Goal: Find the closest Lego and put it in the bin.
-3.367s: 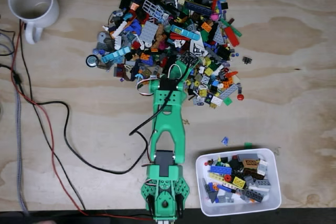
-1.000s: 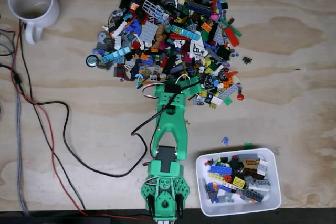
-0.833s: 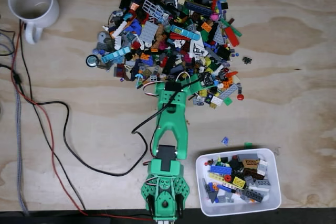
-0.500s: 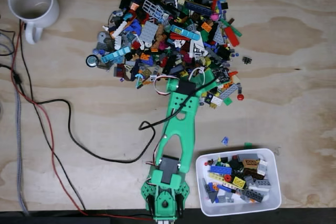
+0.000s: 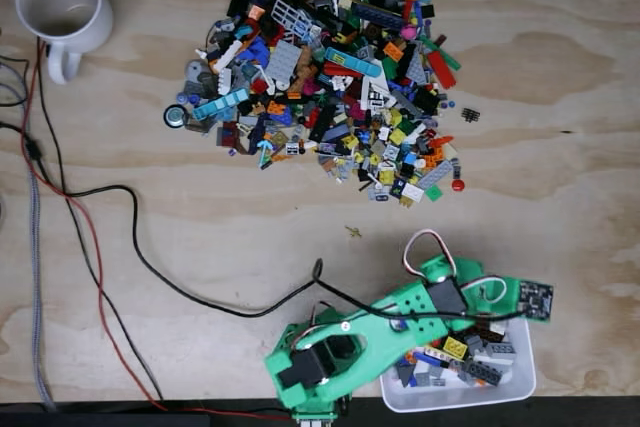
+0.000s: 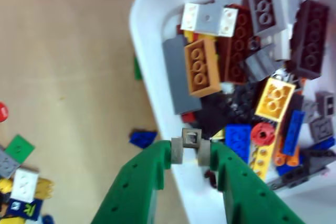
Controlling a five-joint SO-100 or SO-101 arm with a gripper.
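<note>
My green gripper (image 6: pixel 190 150) is shut on a small grey piece (image 6: pixel 190 138) and holds it just above the near rim of the bin (image 6: pixel 152 77). In the fixed view the arm reaches right from its base, and the gripper (image 5: pixel 480 299) hangs over the top of the white bin (image 5: pixel 450 402), which holds several mixed bricks. Another Lego (image 5: pixel 470 114), a small black studded plate, lies alone on the wood just right of the big pile (image 5: pixel 330 67).
A white mug (image 5: pixel 62 7) stands at the top left. Black and red cables (image 5: pixel 90 237) run along the left side and across to the arm's base. A small blue piece (image 5: pixel 428 268) and a green one (image 5: pixel 472 275) lie just above the bin.
The arm has left the pile's lower edge and swung down and to the right. It now hangs over the bin with the grey piece in its jaws.
</note>
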